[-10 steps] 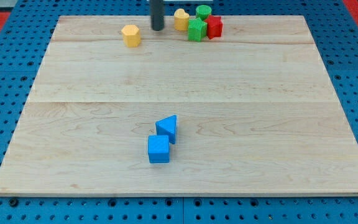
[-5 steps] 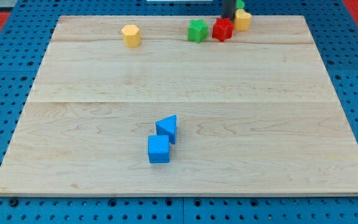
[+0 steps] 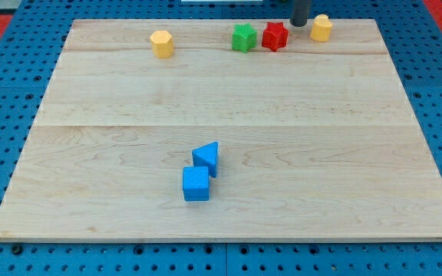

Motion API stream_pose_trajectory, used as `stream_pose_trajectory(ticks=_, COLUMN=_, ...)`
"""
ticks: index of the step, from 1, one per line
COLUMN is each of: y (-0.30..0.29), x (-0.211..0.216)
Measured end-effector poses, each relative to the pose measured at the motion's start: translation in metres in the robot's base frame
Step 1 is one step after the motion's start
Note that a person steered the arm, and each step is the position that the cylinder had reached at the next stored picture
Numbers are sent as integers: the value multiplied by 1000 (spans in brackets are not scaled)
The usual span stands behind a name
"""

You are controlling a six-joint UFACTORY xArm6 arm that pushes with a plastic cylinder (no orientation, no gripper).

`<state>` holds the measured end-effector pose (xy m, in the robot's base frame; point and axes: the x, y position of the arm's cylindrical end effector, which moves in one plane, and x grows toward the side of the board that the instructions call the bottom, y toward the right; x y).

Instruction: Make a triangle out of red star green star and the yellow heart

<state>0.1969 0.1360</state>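
- The wooden board lies on a blue pegboard surface, which shows on all sides of it.
- Furthest toward the view's left among the blocks, a yellow block of rounded, roughly hexagonal shape sits alone near the board's top edge, well apart from the rest.
- Below the middle of the board, far from everything at the top, a blue cube and a blue triangle touch, the triangle just above and slightly right of the cube.
- Back along the top edge, the green star stands just left of the red star; a narrow gap seems to part them.
- My tip comes next, a dark rod entering from the view's top, its end just right of the red star and just left of the yellow heart.
- I stand between those two blocks; whether I touch either I cannot tell.
- The yellow heart is the rightmost block, near the board's top right corner; its heart shape is hard to make out.
- The two stars and the heart lie nearly in a row along the top.
- I have no jaws: I end in a plain rod that holds nothing.
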Motion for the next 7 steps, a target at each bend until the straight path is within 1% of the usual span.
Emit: stream_pose_trajectory(ticks=7, y=-22, x=0)
